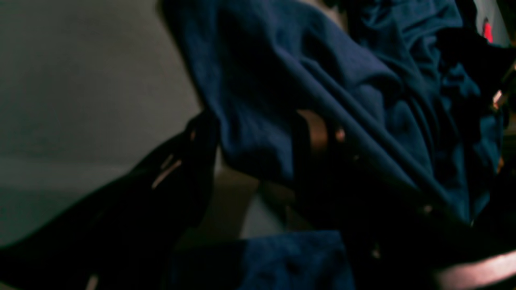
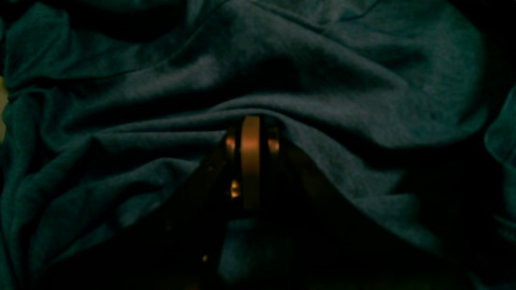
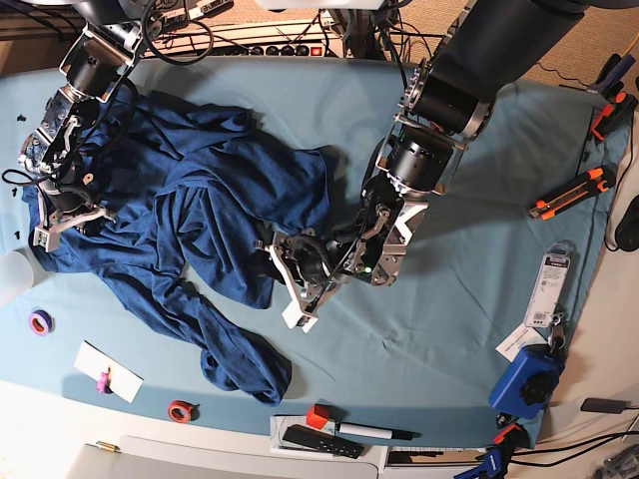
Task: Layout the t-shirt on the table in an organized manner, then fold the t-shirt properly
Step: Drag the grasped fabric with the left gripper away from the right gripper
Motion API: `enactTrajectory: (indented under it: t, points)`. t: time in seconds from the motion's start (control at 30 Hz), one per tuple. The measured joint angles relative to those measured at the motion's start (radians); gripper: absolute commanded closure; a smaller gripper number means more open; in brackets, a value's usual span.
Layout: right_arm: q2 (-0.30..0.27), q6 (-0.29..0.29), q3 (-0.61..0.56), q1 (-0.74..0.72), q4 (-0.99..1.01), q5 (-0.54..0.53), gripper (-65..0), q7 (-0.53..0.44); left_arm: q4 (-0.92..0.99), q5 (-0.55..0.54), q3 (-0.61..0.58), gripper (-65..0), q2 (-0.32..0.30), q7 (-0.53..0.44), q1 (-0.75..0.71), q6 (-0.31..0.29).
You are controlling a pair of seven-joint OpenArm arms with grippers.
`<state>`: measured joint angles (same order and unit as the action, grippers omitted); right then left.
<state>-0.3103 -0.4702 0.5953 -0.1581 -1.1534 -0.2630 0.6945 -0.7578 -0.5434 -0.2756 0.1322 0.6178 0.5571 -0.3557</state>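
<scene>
Base view shows the table (image 3: 479,249) spread wide under its teal cloth; the t-shirt (image 3: 200,210) lies bunched across that view's left half, its long axis running from the far-left corner down toward the near edge, where one twisted end trails off close to the front; most of the garment sits between the two arms, nothing yet flattened. The right gripper (image 3: 62,222) is at the shirt's far-left border, and the right wrist view shows its fingers (image 2: 250,161) drawn together with a ridge of fabric gathered over the tips, so it appears pinched on the cloth; the left gripper (image 3: 300,274) lies low at the shirt's opposite, inner edge, and in the left wrist view dark cloth shows beyond and between the two fingers, which stand apart, so I judge the jaws parted, though whether any cloth is caught between them I cannot tell. My judgement: spreading turns on pulling the two edges apart across the table, each arm already nearest its own side; small tools at the table's margins lie well clear.
</scene>
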Motion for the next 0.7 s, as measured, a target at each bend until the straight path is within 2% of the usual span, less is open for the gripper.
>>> enactTrajectory:
  t: [0.1,0.2,0.37,0.53,0.63,0.7]
  points:
    - [0.000,0.000,0.000,0.000,0.000,0.000,-2.4,0.000,-0.001,0.000,-0.053,-28.3,0.000,0.007,0.000,-0.028]
    - [0.000,0.000,0.000,0.000,0.000,0.000,-2.4,0.000,-0.004,-0.007,-0.146,-28.3,0.000,-0.004,0.004,-0.031]
    - [0.000,0.000,0.000,0.000,0.000,0.000,-2.4,0.000,-0.009,0.019,-0.306,-28.3,0.000,-0.080,0.008,-0.026]
    - [0.000,0.000,0.000,0.000,0.000,0.000,-2.4,0.000,-0.010,0.112,-0.331,-28.3,0.000,-0.103,0.034,0.040]
    - [0.000,0.000,0.000,0.000,-0.001,0.000,-2.4,0.000,-0.006,0.158,-0.323,-28.3,0.000,-0.073,0.064,0.091]
    - [0.000,0.000,0.000,0.000,-0.001,0.000,-2.4,0.000,-0.001,0.165,-0.315,-24.2,0.000,-0.067,0.072,0.106]
